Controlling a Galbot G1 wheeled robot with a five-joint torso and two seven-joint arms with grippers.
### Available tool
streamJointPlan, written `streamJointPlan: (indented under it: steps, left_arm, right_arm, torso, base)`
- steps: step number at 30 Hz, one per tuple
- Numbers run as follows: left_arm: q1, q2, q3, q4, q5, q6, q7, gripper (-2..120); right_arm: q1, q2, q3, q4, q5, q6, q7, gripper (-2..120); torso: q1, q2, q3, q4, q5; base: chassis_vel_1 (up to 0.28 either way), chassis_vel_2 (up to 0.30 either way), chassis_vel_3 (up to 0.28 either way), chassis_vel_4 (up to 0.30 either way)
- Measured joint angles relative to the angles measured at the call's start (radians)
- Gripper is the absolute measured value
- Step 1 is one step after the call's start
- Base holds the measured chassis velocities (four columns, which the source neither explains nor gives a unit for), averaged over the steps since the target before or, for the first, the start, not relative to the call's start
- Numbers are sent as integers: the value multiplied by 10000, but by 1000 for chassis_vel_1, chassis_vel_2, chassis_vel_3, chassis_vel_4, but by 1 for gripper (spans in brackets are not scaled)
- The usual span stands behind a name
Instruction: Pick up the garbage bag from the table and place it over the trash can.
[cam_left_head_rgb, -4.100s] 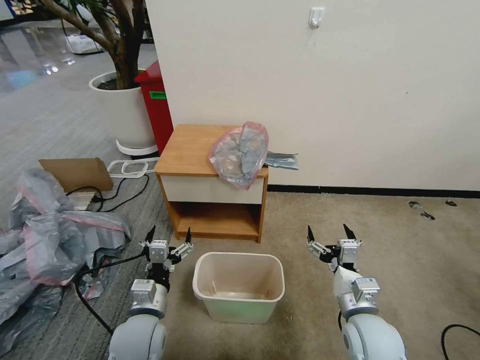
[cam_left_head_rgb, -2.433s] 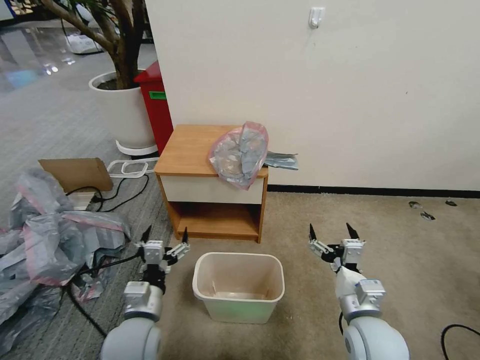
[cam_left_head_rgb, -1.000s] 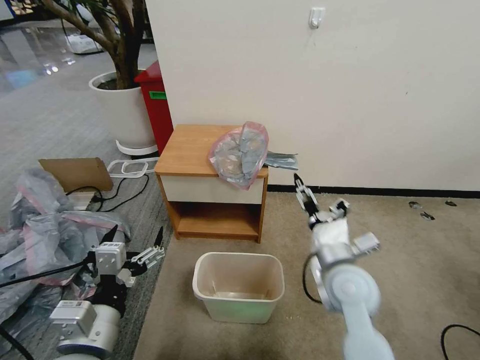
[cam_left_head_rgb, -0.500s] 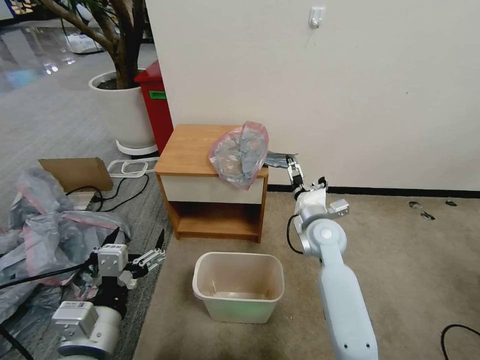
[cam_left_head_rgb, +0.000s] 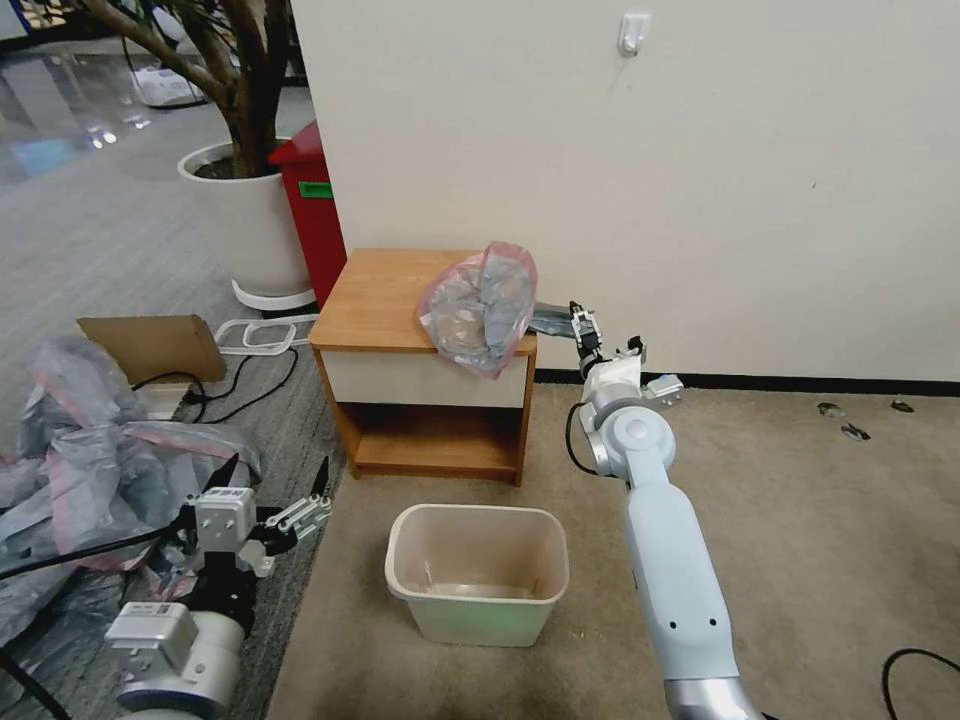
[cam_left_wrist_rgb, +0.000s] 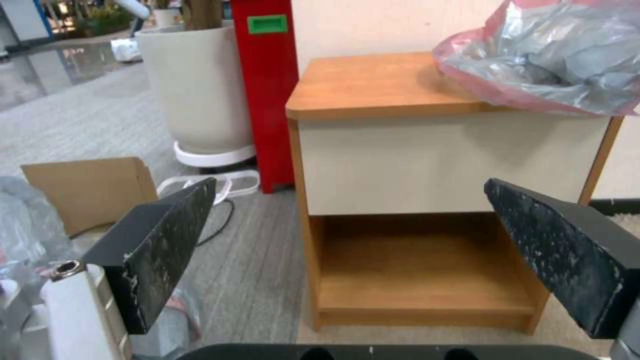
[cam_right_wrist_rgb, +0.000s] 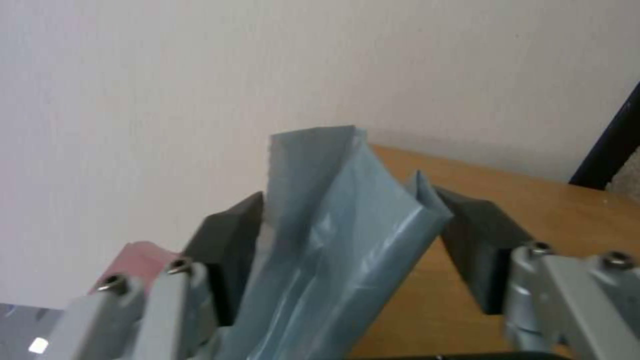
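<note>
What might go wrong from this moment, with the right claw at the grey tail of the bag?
The right claw straddles only a thin tail of the garbage bag, fingers not yet closed; it may slip out. The bag overhangs the table edge, so a pull may drop it beside the trash can. The left claw waits off to the left, too far to help.

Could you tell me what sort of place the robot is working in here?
Probably an office or lobby corner: carpeted floor, a large potted plant beside a tall red bin, and a nightstand against a plain wall.
</note>
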Motion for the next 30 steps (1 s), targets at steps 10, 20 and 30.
streamJointPlan:
  steps: [10, 20, 30]
  left_arm:
    - [-95, 19, 34, 80, 23, -75, 15, 100]
    - [-190, 33, 43, 176, 57, -247, 29, 100]
    - [-321, 42, -15, 182, 23, -280, -34, 100]
  right_arm:
    - [-169, -4, -79, 281, -83, -23, -2, 25]
    - [-565, -6, -356, 1423, -60, -29, 815, 0]
    - [-2506, -133, -1586, 3808, -428, 64, 2081, 0]
  torso:
    - [0, 0, 0, 0, 0]
    - [0, 0, -1, 1, -1]
    - [-1, 0, -1, 0, 0]
  base:
    - [0, 0, 0, 0]
    - [0, 0, 0, 0]
    - [0, 0, 0, 0]
